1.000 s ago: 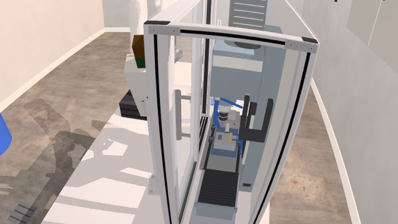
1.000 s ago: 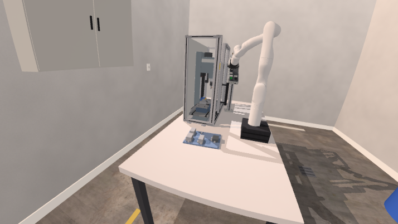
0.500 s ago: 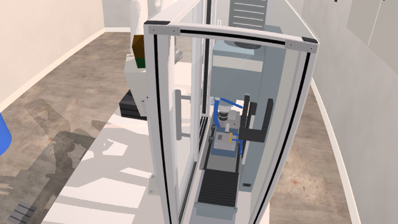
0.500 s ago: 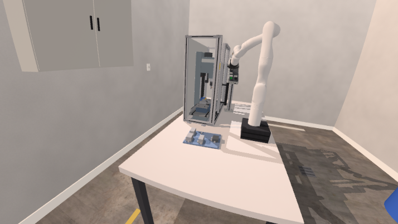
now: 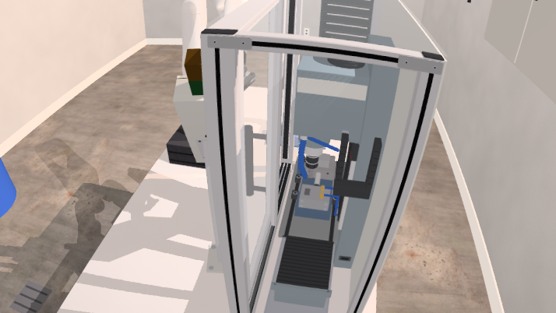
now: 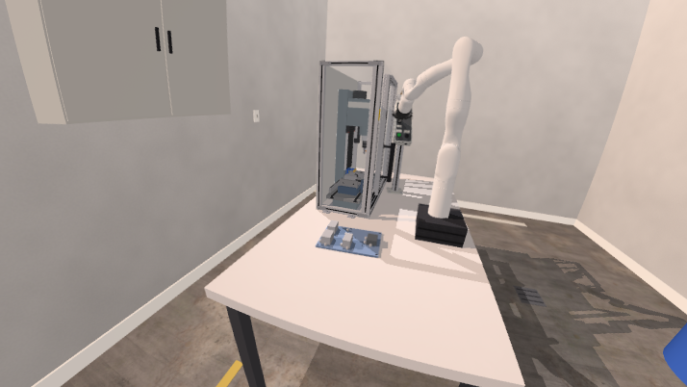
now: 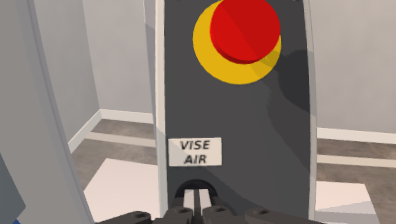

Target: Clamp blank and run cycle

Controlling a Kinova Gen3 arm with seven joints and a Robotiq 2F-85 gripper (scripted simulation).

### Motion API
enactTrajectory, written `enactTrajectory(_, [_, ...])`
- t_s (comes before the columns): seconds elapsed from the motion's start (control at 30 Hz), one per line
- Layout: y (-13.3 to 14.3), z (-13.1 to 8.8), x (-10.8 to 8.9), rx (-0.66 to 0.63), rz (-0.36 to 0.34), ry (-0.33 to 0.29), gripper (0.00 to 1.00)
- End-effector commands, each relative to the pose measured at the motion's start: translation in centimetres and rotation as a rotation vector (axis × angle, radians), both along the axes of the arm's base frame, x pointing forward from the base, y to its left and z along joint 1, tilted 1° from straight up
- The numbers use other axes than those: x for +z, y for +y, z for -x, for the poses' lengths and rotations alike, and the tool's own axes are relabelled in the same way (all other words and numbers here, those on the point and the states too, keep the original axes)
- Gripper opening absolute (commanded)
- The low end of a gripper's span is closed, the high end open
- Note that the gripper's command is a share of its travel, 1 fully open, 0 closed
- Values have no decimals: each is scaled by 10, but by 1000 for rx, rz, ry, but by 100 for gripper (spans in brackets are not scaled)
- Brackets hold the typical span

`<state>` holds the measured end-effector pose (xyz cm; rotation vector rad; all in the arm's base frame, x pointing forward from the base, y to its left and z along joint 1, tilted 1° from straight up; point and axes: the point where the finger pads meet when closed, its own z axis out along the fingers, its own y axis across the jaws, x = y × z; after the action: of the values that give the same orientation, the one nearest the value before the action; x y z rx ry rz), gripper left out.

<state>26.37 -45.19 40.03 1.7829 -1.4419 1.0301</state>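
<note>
The blank as wide as the dark setting master (image 6: 370, 239) cannot be singled out for certain. Light blocks (image 6: 327, 238) stand on the blue plate (image 5: 296, 141) (image 6: 358, 249), on the table (image 5: 128, 280) (image 6: 366, 298); the matching one is probably already in the vise (image 5: 315, 198) (image 6: 350, 187), though its seat there is too small and covered to confirm.

The fingers (image 5: 250, 79) (image 6: 402, 115) are pressed together with nothing between them, their tips at the black VISE AIR knob (image 7: 196, 183) on the control column (image 5: 188, 113) (image 6: 407, 142) (image 7: 280, 120). Clamping looks like the step in hand.

Being plain metal, the blank should be stiff, fairly heavy for its size and slick on smooth faces. If it needs reseating, a level grip across opposite sides, high enough to miss the loose bars, would suit; hard shoving could tip them.

The red emergency stop (image 7: 245, 30) sits above the knob, so a straight push and a straight retreat are safest. The guard (image 5: 223, 156) (image 6: 319, 135) rises close to the column, leaving little sideways room; its door handle (image 5: 249, 160) juts out too and wants a wide berth.
</note>
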Motion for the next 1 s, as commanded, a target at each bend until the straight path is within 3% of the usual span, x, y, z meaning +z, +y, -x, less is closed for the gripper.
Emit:
enactTrajectory(0.0, [0,0,1,0,1,-1,10])
enactTrajectory(0.73, [-3,-1,-1,0,1,-1,10])
enactTrajectory(0.97, [23,5,14,0,1,-1,10])
